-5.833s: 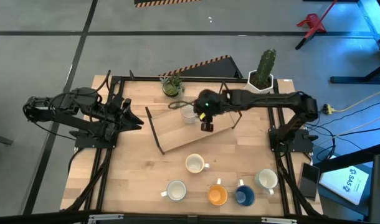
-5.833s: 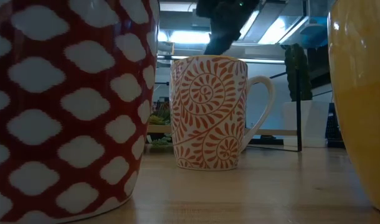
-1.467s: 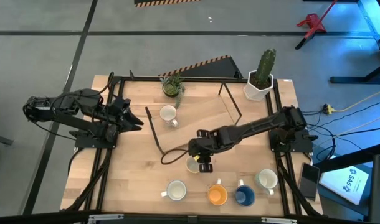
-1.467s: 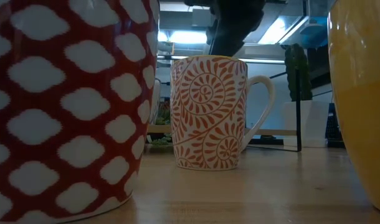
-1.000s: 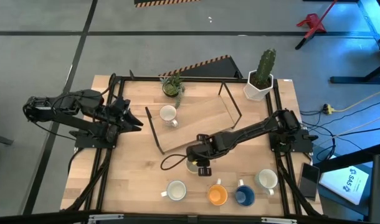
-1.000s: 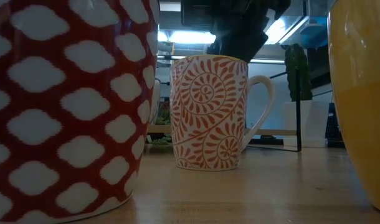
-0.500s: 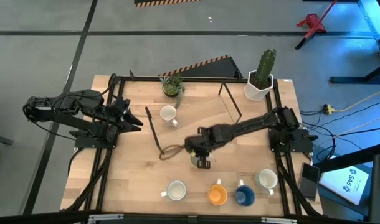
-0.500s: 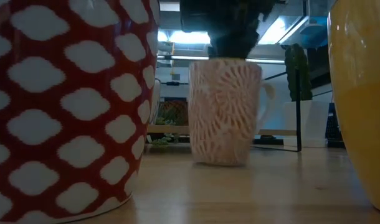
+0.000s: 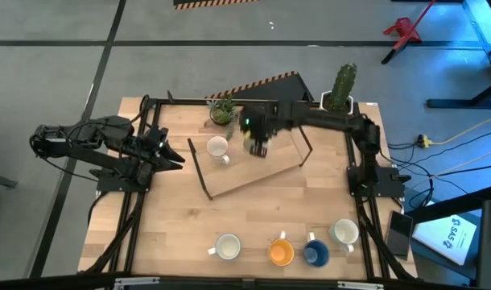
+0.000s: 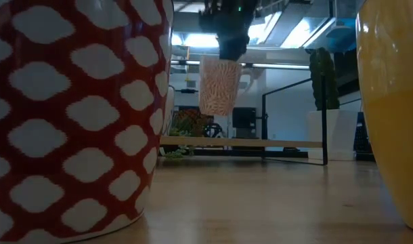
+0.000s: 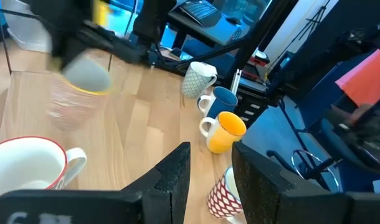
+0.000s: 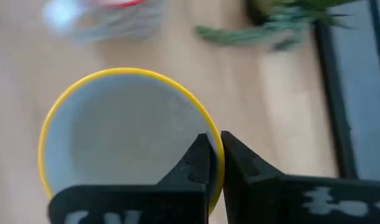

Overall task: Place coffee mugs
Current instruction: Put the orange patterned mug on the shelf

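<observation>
My right gripper is shut on a white mug with an orange swirl pattern and a yellow rim. It hangs in the air above the level wooden shelf. A white mug with a red rim stands on that shelf, left of the held mug. Along the near edge stand a white mug, an orange mug, a blue mug and another white mug. My left gripper waits open at the table's left side. My right gripper pinches the mug's yellow rim, one finger inside the cup and one outside. The fingers come from above, pointing down. The mug hangs below them nearly upright, lifted clear of shelf and table, handle out to one side.
A cactus in a white pot stands at the far right corner and a small green plant at the far edge. The shelf's black wire frame rises around the board. Bare table lies between the shelf and the near row of mugs.
My right gripper has lifted the swirl mug off the table's middle and carried it up and toward the far edge, over the shelf. The mug, which stood on the table a second ago, now hangs clear in the air.
</observation>
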